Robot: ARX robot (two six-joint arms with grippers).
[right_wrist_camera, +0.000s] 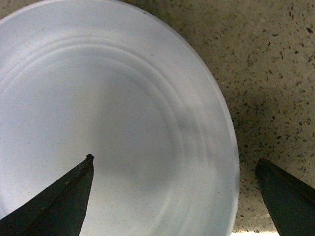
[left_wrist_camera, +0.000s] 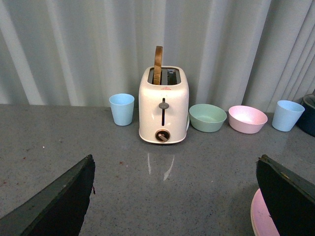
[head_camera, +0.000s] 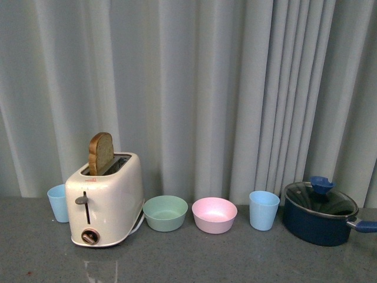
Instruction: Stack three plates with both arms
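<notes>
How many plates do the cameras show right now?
2. A pale plate lies below the right gripper; a pink plate shows its rim beside the left gripper. The front view shows none; a third may be hidden.

Grey speckled counter (head_camera: 235,259). In a row at the back, left to right in the front view: blue cup (head_camera: 58,203), toaster (head_camera: 106,200), green bowl (head_camera: 165,213), pink bowl (head_camera: 214,214), second blue cup (head_camera: 263,210), lidded pot (head_camera: 318,224). Also lying flat on it: pale plate (right_wrist_camera: 113,123); pink plate (left_wrist_camera: 263,216), only its rim visible.
</notes>
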